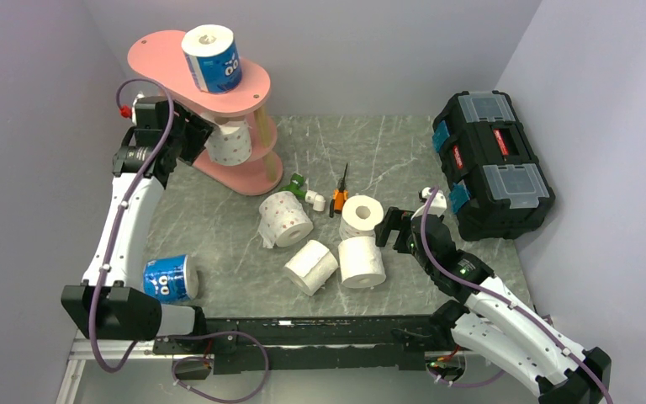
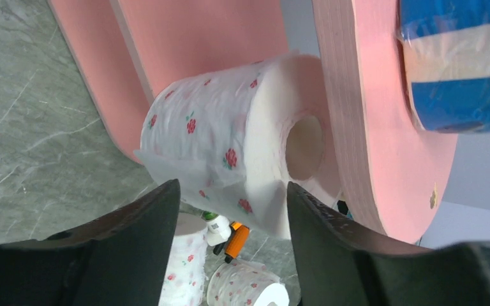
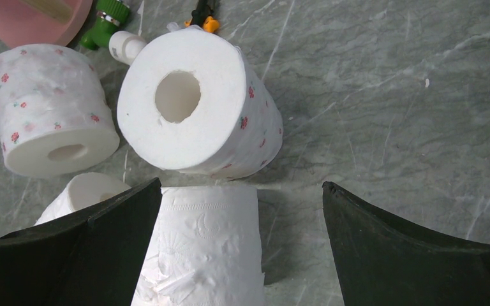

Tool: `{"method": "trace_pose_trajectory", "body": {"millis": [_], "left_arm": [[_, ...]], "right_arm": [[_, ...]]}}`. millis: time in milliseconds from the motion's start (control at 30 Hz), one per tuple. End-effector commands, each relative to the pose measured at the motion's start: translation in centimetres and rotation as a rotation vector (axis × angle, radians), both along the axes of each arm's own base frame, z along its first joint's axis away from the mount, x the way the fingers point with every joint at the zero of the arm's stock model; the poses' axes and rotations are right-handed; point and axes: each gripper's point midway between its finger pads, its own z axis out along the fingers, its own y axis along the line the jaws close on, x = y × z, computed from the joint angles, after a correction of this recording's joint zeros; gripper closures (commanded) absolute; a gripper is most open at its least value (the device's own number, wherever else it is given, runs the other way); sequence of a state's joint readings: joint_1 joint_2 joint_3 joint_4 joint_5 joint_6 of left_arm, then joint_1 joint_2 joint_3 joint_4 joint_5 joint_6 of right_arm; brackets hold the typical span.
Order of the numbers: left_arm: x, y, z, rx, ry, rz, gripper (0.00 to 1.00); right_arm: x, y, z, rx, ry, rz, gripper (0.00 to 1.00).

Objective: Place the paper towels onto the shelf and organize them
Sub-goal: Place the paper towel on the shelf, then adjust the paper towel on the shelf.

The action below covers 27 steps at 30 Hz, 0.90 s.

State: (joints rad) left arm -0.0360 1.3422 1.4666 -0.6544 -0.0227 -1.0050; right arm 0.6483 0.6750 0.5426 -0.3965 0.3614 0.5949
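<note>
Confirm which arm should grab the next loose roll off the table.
Right. The right claw, open, hangs just to the right of the plain roll, a pink-dotted roll just beyond. The left claw is up at the shelf, open in front of the shelved dotted roll.

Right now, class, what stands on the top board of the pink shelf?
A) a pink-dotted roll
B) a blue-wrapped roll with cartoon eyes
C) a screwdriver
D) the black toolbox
B: the blue-wrapped roll stands upright on the top board of the shelf; the pink-dotted roll sits a tier lower.
</note>
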Motion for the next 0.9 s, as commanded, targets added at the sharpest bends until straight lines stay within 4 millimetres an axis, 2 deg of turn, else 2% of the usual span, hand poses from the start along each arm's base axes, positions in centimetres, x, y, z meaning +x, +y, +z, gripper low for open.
{"method": "trace_pose_trajectory", "body": {"millis": [0, 100, 233, 300, 367, 433, 467, 633, 700, 867], "left_arm": [[-1.5, 0.1, 3.4, 0.029, -0.109, -0.027, 0.28], [-2.6, 0.2, 4.4, 0.046, -0.140, -0.030, 0.17], [-4.5, 0.8, 5.7, 0.095, -0.195, -0.033, 0.08], [-5.4, 0.5, 6.3, 0.133, -0.273, -0.068, 0.02], [-6.2, 0.7, 6.2, 0.179, -0.348, -0.081, 0.00], [-7.0, 1.2, 5.2, 0.233, -0.404, -0.076, 0.01], [-7.5, 1.5, 4.1, 0.270, -0.413, -0.073, 0.01], [-9.6, 1.8, 2.0, 0.427, -0.458, -0.137, 0.06], [-9.9, 1.2, 0.9, 0.460, -0.485, -0.188, 0.07], [-9.6, -1.5, 0.3, 0.480, -0.623, -0.337, 0.10]], "right_arm": [[0.3, -0.1, 0.3, 0.010, -0.016, -0.017, 0.01], [0.3, 0.0, 0.3, 0.011, -0.014, -0.015, 0.01], [0.3, 0.0, 0.3, 0.012, -0.016, -0.014, 0.01], [0.3, 0.0, 0.4, 0.014, -0.018, -0.013, 0.01], [0.3, 0.1, 0.4, 0.016, -0.019, -0.009, 0.01], [0.3, 0.2, 0.3, 0.014, -0.017, -0.005, 0.01], [0.4, 0.2, 0.4, 0.015, -0.017, -0.004, 0.01], [0.4, 0.4, 0.3, 0.016, -0.015, 0.001, 0.01], [0.4, 0.4, 0.2, 0.014, -0.011, 0.004, 0.01], [0.5, 0.6, 0.2, 0.014, -0.005, 0.008, 0.01]]}}
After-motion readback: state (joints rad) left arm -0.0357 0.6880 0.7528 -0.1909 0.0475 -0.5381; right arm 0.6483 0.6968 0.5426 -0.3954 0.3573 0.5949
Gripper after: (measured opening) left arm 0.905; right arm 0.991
